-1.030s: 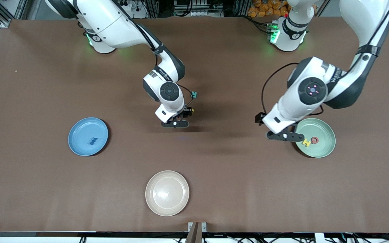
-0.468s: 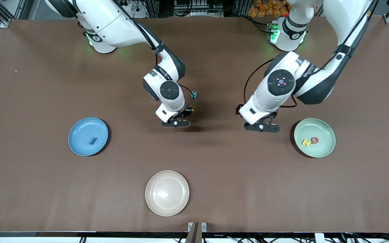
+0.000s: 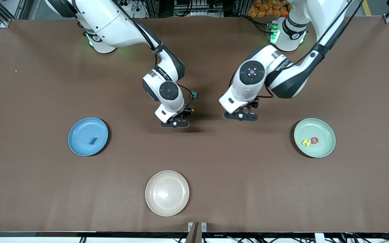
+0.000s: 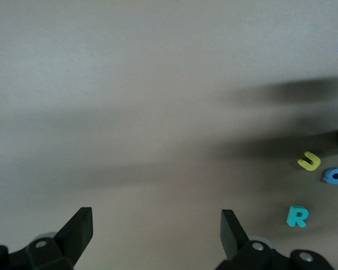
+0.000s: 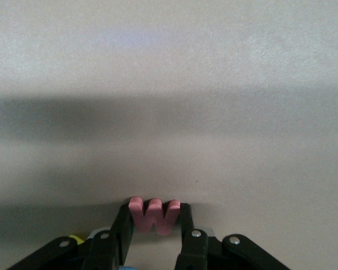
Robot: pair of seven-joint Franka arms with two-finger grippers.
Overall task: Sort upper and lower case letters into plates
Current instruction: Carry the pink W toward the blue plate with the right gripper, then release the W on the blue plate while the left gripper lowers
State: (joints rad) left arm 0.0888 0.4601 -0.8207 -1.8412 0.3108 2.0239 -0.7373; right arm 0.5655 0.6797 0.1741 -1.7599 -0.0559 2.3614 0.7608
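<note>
My right hand [image 5: 155, 216] is clamped on a pink "w" [image 5: 154, 215]. The fingers [image 5: 124, 225] pinch it by its outer strokes, edge-on, so the flat piece lies level between them. From the front view that hand [image 3: 175, 123] sits low over the middle of the desk [image 3: 46, 185]. I can't see whether the letter is off the surface.

My left hand [image 4: 156, 225] is released, jaws wide, nothing between them. In the front view it [image 3: 241, 116] hangs over the desk's middle too, toward the left arm's end. My guess is it's lining up on the loose letters.

Still unsorted, from the left wrist view: a yellow "u" [image 4: 308, 161], a blue letter [image 4: 336, 176] cut off at the frame edge, and a teal "R" [image 4: 297, 216]. They lie close together on bare desk. A teal letter [image 3: 193, 95] shows in the front view beside my right wrist, probably that R.

Plates:
- Mint green plate [image 3: 326, 150], near the left arm's end, holds a yellow "H" [image 3: 306, 142] touching a red ring-shaped letter [image 3: 314, 139]. I read that as the capitals plate.
- Light blue plate [image 3: 79, 148], toward the right arm's end, holds a small blue piece [image 3: 93, 141]. I can't read it.
- Beige plate [image 3: 181, 206], near the front edge, has nothing on it.

The desk is matte brown and flat with soft shadows. Aluminium framing and cable runs line the edge where the arm bases stand.
</note>
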